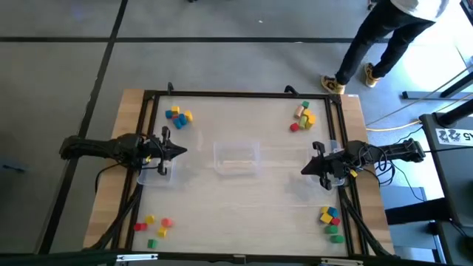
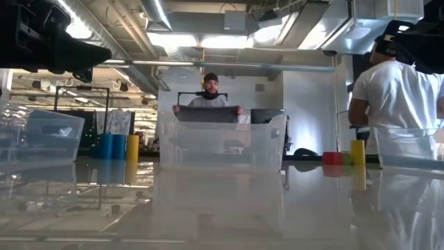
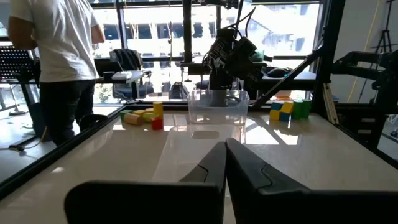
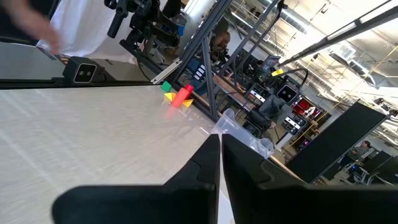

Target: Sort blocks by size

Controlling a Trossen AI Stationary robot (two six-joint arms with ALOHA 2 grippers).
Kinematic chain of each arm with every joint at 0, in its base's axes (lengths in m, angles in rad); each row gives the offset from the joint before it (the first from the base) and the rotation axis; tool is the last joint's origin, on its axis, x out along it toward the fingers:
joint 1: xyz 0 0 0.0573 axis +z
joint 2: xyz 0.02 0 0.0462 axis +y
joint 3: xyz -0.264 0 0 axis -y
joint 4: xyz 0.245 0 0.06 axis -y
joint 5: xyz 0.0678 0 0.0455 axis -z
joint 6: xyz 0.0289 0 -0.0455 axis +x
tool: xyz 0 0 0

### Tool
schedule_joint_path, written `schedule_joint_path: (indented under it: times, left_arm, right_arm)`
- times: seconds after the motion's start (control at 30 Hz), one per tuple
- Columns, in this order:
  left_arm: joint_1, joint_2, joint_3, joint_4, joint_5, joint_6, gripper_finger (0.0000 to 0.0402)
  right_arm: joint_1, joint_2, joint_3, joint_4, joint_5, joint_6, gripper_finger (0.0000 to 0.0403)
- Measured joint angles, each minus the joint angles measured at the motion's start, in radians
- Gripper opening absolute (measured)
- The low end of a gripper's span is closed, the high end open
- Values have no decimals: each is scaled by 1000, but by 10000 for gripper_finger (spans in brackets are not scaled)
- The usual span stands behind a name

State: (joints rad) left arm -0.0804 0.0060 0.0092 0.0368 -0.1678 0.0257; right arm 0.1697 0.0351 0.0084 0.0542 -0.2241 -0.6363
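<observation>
The blocks lie in four small heaps near the table's corners: far left (image 1: 177, 117), far right (image 1: 303, 117), near left (image 1: 154, 225) and near right (image 1: 330, 220). My left gripper (image 1: 181, 151) is shut and empty at the table's left side, pointing toward the middle. It also shows in its wrist view (image 3: 225, 155). My right gripper (image 1: 304, 170) is shut and empty at the right side, pointing toward the middle. It also shows in its wrist view (image 4: 220, 149). Both are clear of the blocks.
A clear plastic bin (image 1: 236, 157) stands at the table's middle, between the two grippers. Another clear bin (image 1: 157, 168) sits under the left arm and a third (image 1: 336, 159) under the right arm. A person (image 1: 384, 37) stands by the far right corner. Another person (image 2: 208, 94) stands behind the table.
</observation>
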Motion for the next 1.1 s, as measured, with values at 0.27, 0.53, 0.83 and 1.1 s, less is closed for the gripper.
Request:
schedule_joint_path:
  times: [0.27,0.53,0.83,1.1]
  left_arm:
    - [0,0,0,0,0,0,5]
    - [0,0,0,2,0,0,5]
    - [0,0,0,27,-3,-49,5]
    - [0,0,0,117,-9,-69,5]
  right_arm:
    - [0,0,0,0,0,0,21]
    - [0,1,0,31,103,-23,21]
    - [0,0,0,200,294,92,21]
    - [0,21,107,117,922,-32,21]
